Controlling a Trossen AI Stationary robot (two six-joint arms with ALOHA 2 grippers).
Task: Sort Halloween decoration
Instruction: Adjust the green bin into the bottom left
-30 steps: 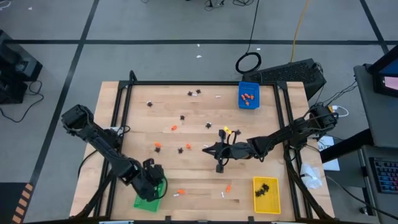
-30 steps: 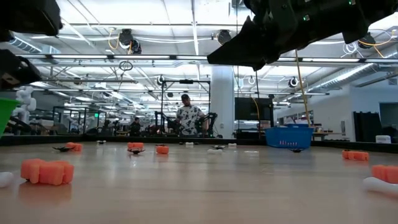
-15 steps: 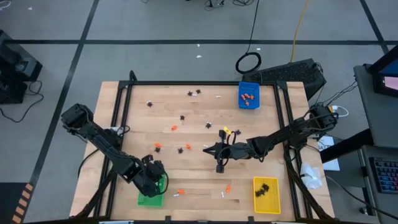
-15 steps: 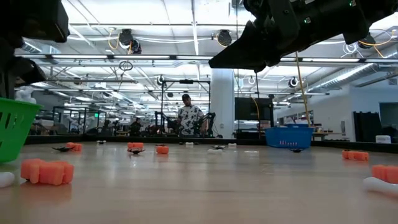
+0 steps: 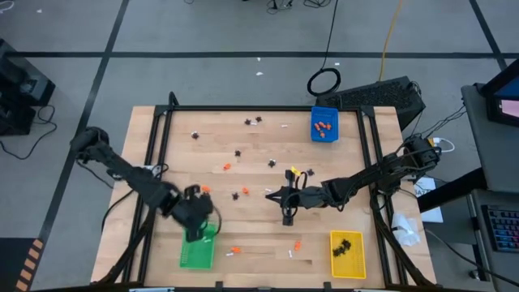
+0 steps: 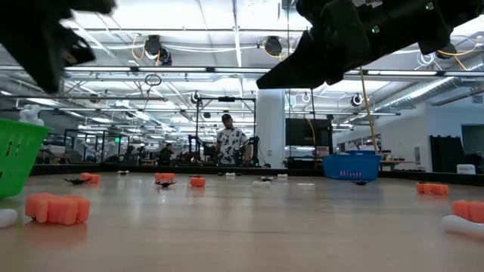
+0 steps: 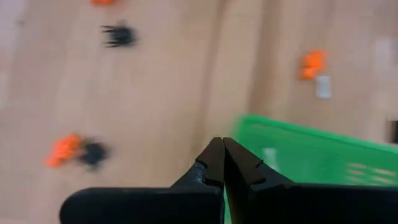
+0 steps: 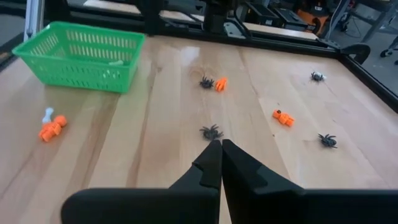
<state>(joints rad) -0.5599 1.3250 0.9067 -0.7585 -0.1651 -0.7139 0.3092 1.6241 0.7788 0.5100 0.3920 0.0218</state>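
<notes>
Orange lumps, black spiders and white bones lie scattered on the wooden table. My left gripper (image 5: 196, 227) (image 7: 222, 142) is shut and empty. It hangs above the far edge of the green tray (image 5: 197, 250), which holds a white bone (image 7: 268, 158). My right gripper (image 5: 272, 195) (image 8: 221, 144) is also shut and empty. It hovers mid-table, pointing toward the table's left, just short of a black spider (image 8: 211, 132). An orange lump beside a spider (image 7: 62, 149) lies beyond the tray's far end.
The blue tray (image 5: 324, 124) at the far right holds orange lumps; the yellow tray (image 5: 347, 253) at the near right holds black spiders. An orange lump and a bone (image 5: 233, 251) lie right of the green tray. A black frame (image 5: 259, 108) edges the table. A person (image 6: 229, 143) stands far behind.
My left gripper has risen from the green tray and moved toward the table's far edge. The green tray has shifted a little toward the table's right and now sits flat and uncovered. My right arm has kept still.
</notes>
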